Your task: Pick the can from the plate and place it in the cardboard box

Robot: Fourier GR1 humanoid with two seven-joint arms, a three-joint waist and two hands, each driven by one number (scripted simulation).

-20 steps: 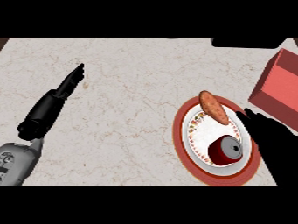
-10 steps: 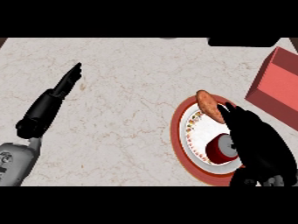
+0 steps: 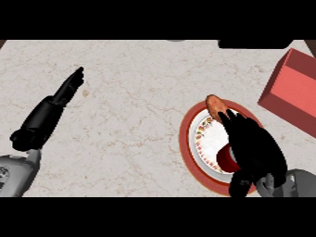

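Note:
A red-rimmed plate (image 3: pixel 187 139) lies on the counter at the lower right. The can (image 3: pixel 224 158) rests on it, and only a strip of its red side shows at the left of my right hand (image 3: pixel 255 147). That hand lies over the can, with its fingers (image 3: pixel 229 121) stretched up and to the left across the plate; it is open. The box (image 3: pixel 302 95), reddish in colour, stands at the right edge, apart from the plate. My left hand (image 3: pixel 56 102) rests open at the left, fingers straight, far from the plate.
A brown, sausage-like food item (image 3: pixel 215 102) lies on the plate's upper rim, just beyond my right fingertips. A dark object (image 3: pixel 253 44) sits at the counter's far edge. Pale marbled counter (image 3: pixel 133 92) spreads between the two hands.
My right hand has moved left and down over the plate, and it now hides the can's grey top. The left hand has moved slightly to the left.

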